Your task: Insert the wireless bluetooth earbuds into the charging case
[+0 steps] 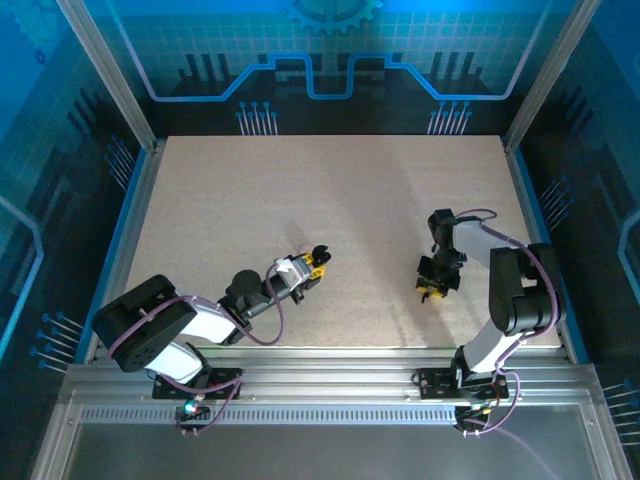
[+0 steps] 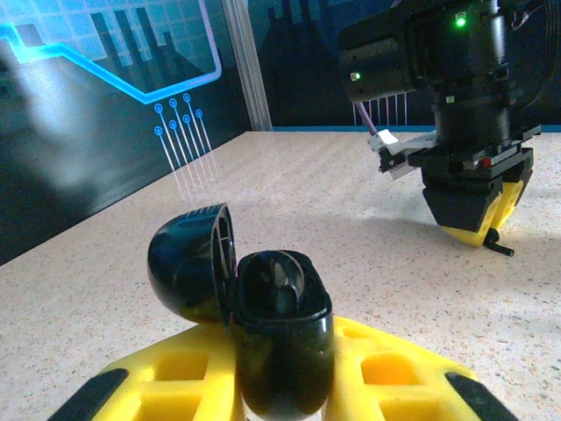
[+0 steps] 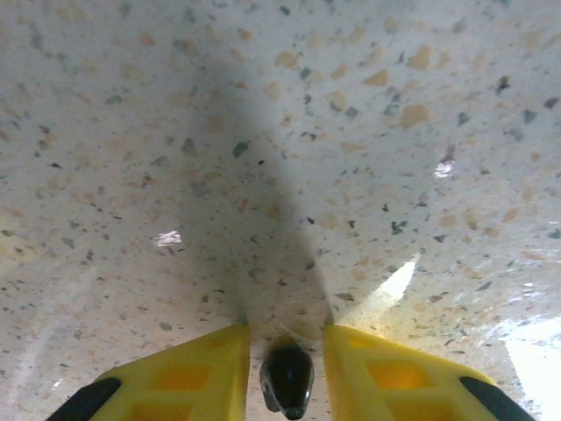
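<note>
The black charging case (image 2: pixel 280 338) stands upright between the yellow fingers of my left gripper (image 2: pixel 282 386), which is shut on it. Its round lid (image 2: pixel 186 263) is swung open to the left. In the top view the left gripper (image 1: pixel 316 260) holds the case (image 1: pixel 321 253) just left of the table's middle. My right gripper (image 3: pixel 285 333) points down close over the table at the right. A black earbud (image 3: pixel 287 379) sits between its yellow fingers (image 3: pixel 197 368), with a thin gap on each side. In the left wrist view the earbud (image 2: pixel 501 249) pokes out beside the right gripper (image 2: pixel 478 226).
The speckled beige table (image 1: pixel 330 190) is bare around both arms. A blue rim and metal posts (image 1: pixel 520 130) bound it, with dark patterned panels behind. The arm bases stand on the metal rail (image 1: pixel 320 385) at the near edge.
</note>
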You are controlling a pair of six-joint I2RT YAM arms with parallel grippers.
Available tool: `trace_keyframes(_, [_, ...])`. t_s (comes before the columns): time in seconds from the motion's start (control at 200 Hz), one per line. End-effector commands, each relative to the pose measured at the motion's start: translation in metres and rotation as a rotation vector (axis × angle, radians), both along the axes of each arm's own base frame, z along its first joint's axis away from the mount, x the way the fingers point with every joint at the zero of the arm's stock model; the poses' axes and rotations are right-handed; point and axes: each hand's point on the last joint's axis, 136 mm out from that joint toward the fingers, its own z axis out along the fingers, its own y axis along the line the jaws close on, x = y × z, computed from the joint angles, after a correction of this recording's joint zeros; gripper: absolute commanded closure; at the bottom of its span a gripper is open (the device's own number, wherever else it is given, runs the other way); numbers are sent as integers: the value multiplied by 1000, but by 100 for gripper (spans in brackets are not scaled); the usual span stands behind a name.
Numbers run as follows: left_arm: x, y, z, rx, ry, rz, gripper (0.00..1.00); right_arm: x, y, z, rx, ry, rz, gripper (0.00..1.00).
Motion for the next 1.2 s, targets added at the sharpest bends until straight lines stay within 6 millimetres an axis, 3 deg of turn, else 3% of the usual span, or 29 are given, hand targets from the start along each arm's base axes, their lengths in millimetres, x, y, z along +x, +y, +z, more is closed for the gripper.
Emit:
trace_keyframes(0.0, [-1, 2, 6, -21, -21, -3, 78, -15, 1, 1, 7, 41, -9, 70])
trace_keyframes(0.325, [-2, 2, 6, -23, -21, -4, 78, -29, 3, 0, 4, 66, -2, 77])
trace_keyframes(0.585, [-1, 2, 7, -25, -21, -3, 78, -25, 3, 7, -7, 26, 0, 82])
trace_keyframes(0.79, [2, 0, 4, -26, -7, 2, 78, -12, 7, 24, 4, -105, -17, 83])
trace_keyframes(0.965, [10, -6, 3, -34, 10, 6, 78, 12, 30, 54, 74, -346, 2, 83])
trace_keyframes(1.196, [21, -17, 10, -66, 20, -4, 78, 46, 74, 128, 196, -732, 99, 81])
